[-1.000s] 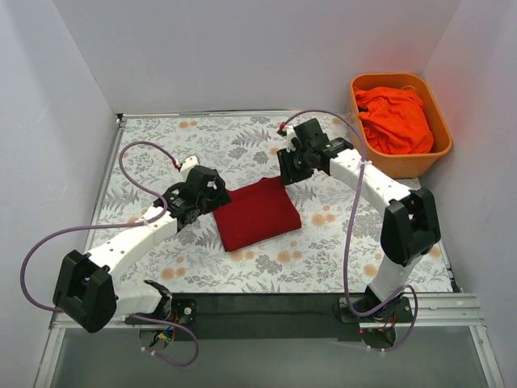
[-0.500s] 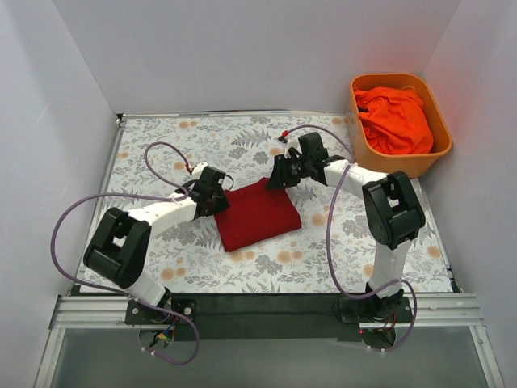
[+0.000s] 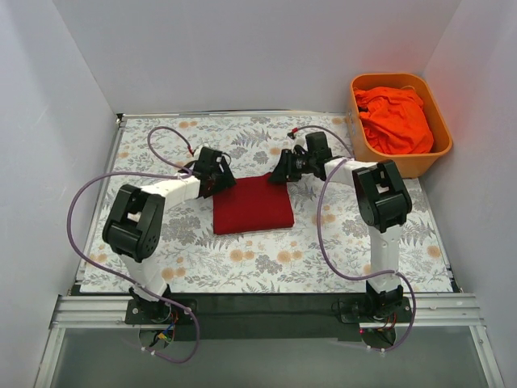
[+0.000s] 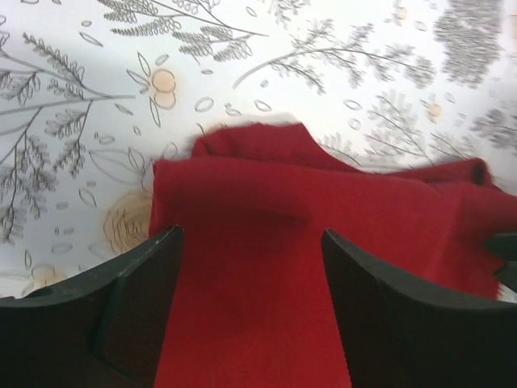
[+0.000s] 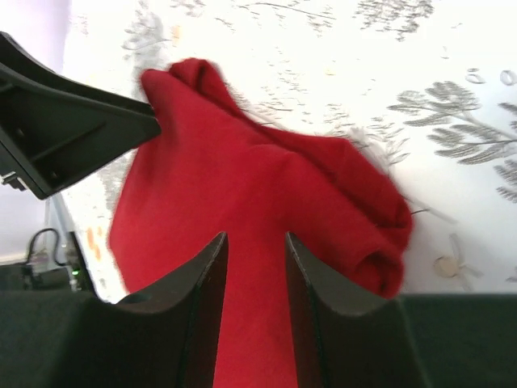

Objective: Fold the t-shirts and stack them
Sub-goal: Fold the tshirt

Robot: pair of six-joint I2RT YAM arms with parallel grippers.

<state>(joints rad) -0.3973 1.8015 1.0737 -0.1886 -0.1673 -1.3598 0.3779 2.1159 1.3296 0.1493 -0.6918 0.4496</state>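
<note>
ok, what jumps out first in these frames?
A dark crimson t-shirt, folded, lies mid-table, with the left gripper and right gripper at its two far corners. At the far right, an orange tub holds a crumpled orange-red t-shirt.

floral table (image 3: pixel 266 259) | folded crimson t-shirt (image 3: pixel 252 206) centre | orange tub (image 3: pixel 401 166) far-right corner

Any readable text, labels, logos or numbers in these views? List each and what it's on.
None readable in any view.
The dark red t-shirt, the orange-red t-shirt and the orange tub are plain.
The tablecloth carries only a floral print.
</note>
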